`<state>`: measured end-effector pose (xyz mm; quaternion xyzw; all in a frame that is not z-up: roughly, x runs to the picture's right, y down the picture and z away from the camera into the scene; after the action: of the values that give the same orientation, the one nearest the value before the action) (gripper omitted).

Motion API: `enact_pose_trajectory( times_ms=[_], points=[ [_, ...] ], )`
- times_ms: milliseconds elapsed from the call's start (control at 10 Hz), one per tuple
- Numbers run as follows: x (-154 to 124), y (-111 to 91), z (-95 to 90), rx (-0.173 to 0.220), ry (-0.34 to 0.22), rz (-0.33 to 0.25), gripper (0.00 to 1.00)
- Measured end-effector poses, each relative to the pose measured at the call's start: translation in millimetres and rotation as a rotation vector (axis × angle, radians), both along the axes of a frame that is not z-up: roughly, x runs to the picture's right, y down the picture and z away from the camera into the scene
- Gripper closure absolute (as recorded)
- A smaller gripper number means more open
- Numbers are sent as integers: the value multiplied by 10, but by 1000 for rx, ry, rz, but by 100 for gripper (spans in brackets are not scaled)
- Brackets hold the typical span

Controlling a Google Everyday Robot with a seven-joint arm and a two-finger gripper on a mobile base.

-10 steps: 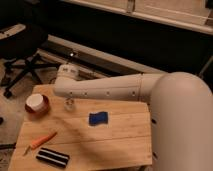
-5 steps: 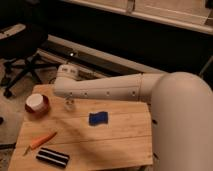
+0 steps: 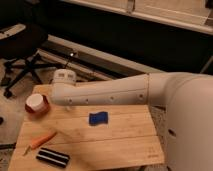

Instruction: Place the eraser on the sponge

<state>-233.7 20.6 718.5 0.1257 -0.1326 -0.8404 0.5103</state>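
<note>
The pincer [image 3: 69, 103] hangs beneath the tip of the smooth white arm [image 3: 110, 94], mostly hidden, and I cannot tell whether it is apart or together. Just left stands a round red-and-white cup [image 3: 36, 104]. The blue sponge [image 3: 98, 118] lies mid-surface [image 3: 125, 145], on pale wood. The black, white-striped oblong eraser [image 3: 52, 157] lies at the near left corner, beside an orange tapered stick [image 3: 41, 141].

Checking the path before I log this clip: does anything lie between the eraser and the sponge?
Nothing visible: bare table runs from the eraser to the sponge. The orange stick lies left of that line. The gripper hangs over the rear left, near the red-and-white roll.
</note>
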Motion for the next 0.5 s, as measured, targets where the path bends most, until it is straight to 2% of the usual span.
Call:
enact_pose_trajectory(
  times_ms=[300,500],
  points=[
    [-90,370,-213,-25,-13,-123,20],
    [-423,797,-328,-71,-95,-304,20]
  ],
)
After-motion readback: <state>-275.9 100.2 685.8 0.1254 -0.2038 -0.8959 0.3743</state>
